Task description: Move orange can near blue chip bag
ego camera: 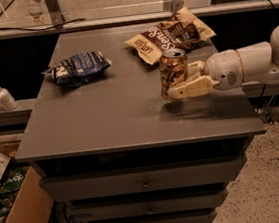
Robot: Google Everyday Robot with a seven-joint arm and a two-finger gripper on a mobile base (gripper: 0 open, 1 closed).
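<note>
1. The arm (254,62) reaches in horizontally from the right edge, low over the table (125,120).
2. The gripper (181,82) points left, its fingers (191,88) closed around the sides of the orange can (173,72).
3. The can is upright, right of the table's centre, just in front of the brown chip bag (171,35).
4. The blue chip bag (76,68) lies at the rear left, well apart from the can.

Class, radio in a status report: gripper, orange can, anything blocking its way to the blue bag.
Gripper shut on upright orange can, right side of table. Blue chip bag far left. Brown bag behind can, off the path.
</note>
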